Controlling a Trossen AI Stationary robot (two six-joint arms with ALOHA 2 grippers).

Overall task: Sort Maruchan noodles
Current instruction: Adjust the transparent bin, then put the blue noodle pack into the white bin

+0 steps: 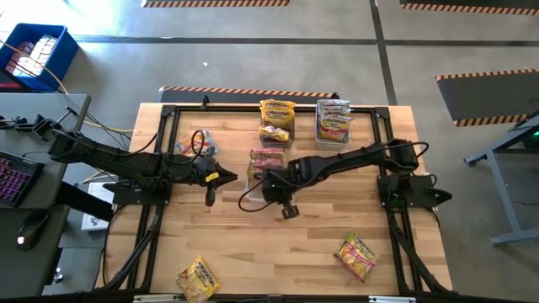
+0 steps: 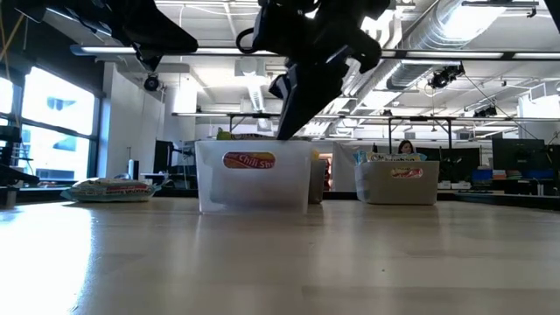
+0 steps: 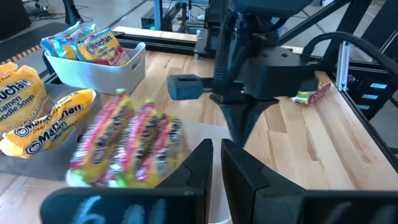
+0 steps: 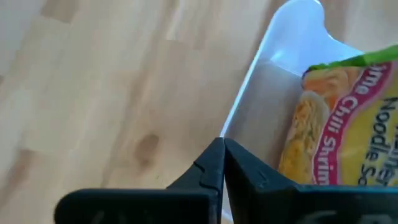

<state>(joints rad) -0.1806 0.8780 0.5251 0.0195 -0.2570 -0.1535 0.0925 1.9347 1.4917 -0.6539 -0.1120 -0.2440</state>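
1. Standing at the middle of the wooden surface: a clear plastic bin holding pink-and-green Chili Shrimp packets, crinkly and flat, stacked side by side.
2. Far edge, two more spots: a heap of yellow packets whose container I cannot make out, and just beside it a grey-white bin with silvery-blue packets propped up inside.
3. Loose noodle packets lie elsewhere: one near the left arm, one at the near left corner, one at the near right.
4. Right gripper hangs over the rim of the middle bin; its dark fingers are pressed together tip to tip. The bin's thin clear wall sits right at the tips; whether they touch it, I cannot tell.
5. Left gripper hovers just left of the same bin, fingers nearly closed with only a slim gap, empty.
6. Surface is pale planked wood, smooth; the bins have rounded corners.
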